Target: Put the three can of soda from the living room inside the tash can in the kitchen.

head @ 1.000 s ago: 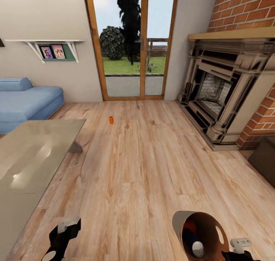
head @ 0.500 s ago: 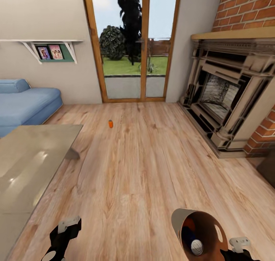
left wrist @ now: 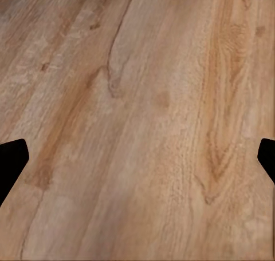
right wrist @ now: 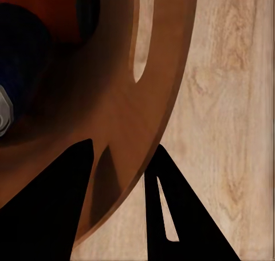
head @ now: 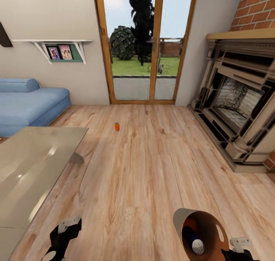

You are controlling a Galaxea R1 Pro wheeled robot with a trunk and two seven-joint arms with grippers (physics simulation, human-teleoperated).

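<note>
The tash can [head: 208, 230] is being gripped at its thin rim by the right gripper [right wrist: 134, 184], two cans inside. The light, rigid orange can [head: 117, 126] is standing on the floor [head: 152, 169], best grasped around its sides. The left gripper [head: 63, 234] is being held released, empty.

One orange can [head: 117, 126] stands upright on the wood-plank floor [head: 145, 169] near the glass doors. The copper-brown tash can [head: 214, 234], tilted, holds a dark blue can [head: 193, 242] and another orange can [head: 190, 224].
</note>
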